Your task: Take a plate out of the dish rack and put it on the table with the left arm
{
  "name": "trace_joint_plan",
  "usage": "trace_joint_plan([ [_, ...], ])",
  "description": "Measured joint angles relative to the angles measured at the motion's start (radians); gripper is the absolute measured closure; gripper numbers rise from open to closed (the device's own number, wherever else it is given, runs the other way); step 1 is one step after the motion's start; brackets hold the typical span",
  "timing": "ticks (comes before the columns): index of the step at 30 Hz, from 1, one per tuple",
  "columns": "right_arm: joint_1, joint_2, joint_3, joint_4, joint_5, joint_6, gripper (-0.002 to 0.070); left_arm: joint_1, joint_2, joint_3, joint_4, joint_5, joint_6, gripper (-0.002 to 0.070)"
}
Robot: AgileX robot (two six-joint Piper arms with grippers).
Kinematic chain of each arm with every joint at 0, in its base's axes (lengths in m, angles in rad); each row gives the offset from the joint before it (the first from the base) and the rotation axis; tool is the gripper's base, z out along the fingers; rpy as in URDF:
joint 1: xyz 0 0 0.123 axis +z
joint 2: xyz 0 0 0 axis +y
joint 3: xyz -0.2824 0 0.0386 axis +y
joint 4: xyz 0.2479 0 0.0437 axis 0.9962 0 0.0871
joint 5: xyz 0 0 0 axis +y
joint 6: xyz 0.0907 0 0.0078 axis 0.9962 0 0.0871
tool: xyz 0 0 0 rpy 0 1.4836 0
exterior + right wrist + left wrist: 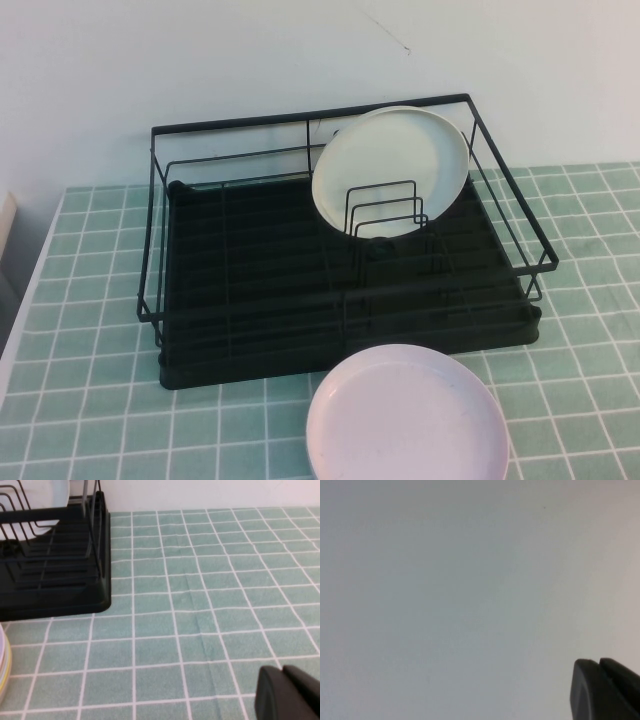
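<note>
My left gripper [605,690] sits off-bench facing blank wall, fingers pressed together, holding nothing. Plate [392,172] leans upright in dish rack [300,290] dividers at 1 o'clock (pink plate [405,415] at 6). Right gripper [287,695] hovers over the bench [210,590], fingers look pressed together too.

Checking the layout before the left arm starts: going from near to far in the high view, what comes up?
Pale pink plate on the table → dish rack front edge → cream-white plate standing in the dividers → rack's back rail → wall.
</note>
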Motion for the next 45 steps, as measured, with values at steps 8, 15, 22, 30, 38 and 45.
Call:
trace_joint_plan([
  [8, 0.000, 0.000, 0.000, 0.000, 0.001, 0.000, 0.0678, 0.000, 0.307, -0.380, 0.959, -0.022, -0.735, 0.0677],
  [15, 0.000, 0.000, 0.000, 0.000, 0.001, 0.000, 0.0678, 0.000, 0.651, -0.566, 1.398, -0.317, -1.085, 0.0677],
  [22, 0.000, 0.000, 0.000, 0.000, 0.001, 0.000, 0.0678, 0.000, 0.929, -0.634, 1.426, -0.207, -1.324, 0.0677],
  [30, 0.000, 0.000, 0.000, 0.000, 0.001, 0.000, 0.0678, 0.000, 1.079, -0.636, 1.432, -0.330, -1.385, 0.0677],
  [38, 0.000, 0.000, 0.000, 0.000, 0.001, 0.000, 0.0678, 0.000, 1.118, -0.660, 1.335, -0.288, -1.377, 0.0677],
  [45, 0.000, 0.000, 0.000, 0.000, 0.001, 0.000, 0.0678, 0.000, 1.102, -0.730, 1.195, 0.027, -1.383, 0.0677],
])
